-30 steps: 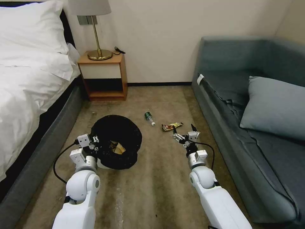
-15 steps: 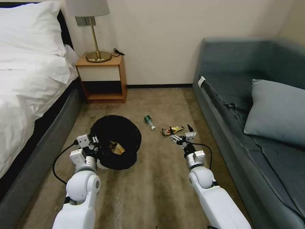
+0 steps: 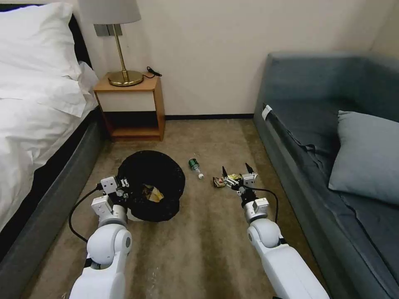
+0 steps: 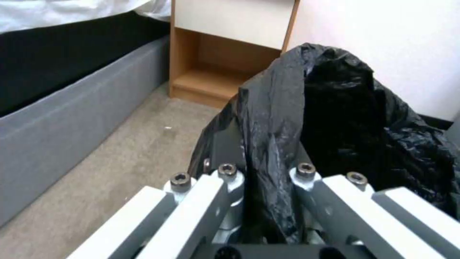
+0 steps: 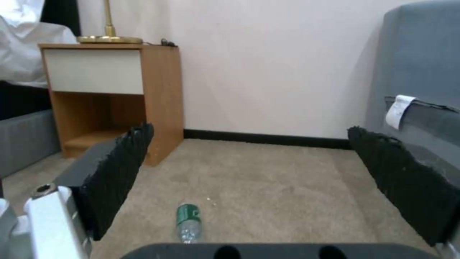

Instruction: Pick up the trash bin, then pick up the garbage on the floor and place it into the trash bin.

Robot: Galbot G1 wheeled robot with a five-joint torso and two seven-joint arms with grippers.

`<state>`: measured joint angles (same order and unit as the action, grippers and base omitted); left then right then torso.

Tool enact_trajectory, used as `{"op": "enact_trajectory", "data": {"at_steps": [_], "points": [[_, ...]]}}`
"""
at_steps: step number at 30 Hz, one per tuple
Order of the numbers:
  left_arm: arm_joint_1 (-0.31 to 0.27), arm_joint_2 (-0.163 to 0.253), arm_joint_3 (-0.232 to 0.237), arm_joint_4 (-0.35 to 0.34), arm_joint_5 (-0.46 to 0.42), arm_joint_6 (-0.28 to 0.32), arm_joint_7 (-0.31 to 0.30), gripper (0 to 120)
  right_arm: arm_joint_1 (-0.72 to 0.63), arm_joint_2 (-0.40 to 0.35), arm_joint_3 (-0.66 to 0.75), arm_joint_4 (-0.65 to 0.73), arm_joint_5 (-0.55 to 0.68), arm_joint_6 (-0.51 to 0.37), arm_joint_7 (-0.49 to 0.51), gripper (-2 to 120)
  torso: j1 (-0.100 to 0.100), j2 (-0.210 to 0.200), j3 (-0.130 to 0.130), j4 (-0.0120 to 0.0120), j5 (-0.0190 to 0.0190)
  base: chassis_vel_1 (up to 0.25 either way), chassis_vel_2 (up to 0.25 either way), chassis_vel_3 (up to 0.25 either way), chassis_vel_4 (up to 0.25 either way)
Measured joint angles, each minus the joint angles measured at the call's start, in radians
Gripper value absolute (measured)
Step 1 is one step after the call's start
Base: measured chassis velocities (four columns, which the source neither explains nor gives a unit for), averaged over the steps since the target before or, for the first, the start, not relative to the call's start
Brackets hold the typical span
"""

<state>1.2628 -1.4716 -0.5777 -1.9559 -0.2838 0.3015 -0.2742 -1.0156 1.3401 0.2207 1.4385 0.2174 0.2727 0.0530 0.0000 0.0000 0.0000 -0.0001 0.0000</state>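
Note:
The trash bin (image 3: 151,182), white with a black bag (image 4: 335,118) draped over it, is tipped toward me at my left in the head view. My left gripper (image 3: 121,187) is shut on its near rim; in the left wrist view its fingers (image 4: 225,180) pinch a fold of the bag. Tan and yellow scraps (image 3: 154,194) lie inside the bin. My right gripper (image 3: 236,171) is open and high above the brown-yellow snack wrapper (image 3: 218,182) on the carpet. A small green bottle (image 3: 194,165) (image 5: 188,220) lies on the floor between the bin and the wrapper, left of the right gripper's pads (image 5: 120,169).
A bed (image 3: 37,124) runs along the left and a grey sofa (image 3: 316,137) with a cushion along the right. A wooden nightstand (image 3: 131,106) with a brass lamp stands against the far wall. The carpet strip between bed and sofa is narrow.
The head view has shifted, so the floor items sit lower in it. My open right gripper has hardly moved and is still above the snack wrapper. The left gripper still holds the bin.

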Motion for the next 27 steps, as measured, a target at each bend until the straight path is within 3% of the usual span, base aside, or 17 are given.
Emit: {"op": "enact_trajectory", "data": {"at_steps": [27], "points": [[0.003, 0.005, -0.015, -0.001, -0.013, -0.008, 0.004, 5, -0.016, 0.004, -0.002, -0.021, -0.020, 0.014, -0.008, 100, 0.000, 0.000, 0.000, 0.0002, 0.0000, -0.127, 0.128, 0.123, -0.131]]}}
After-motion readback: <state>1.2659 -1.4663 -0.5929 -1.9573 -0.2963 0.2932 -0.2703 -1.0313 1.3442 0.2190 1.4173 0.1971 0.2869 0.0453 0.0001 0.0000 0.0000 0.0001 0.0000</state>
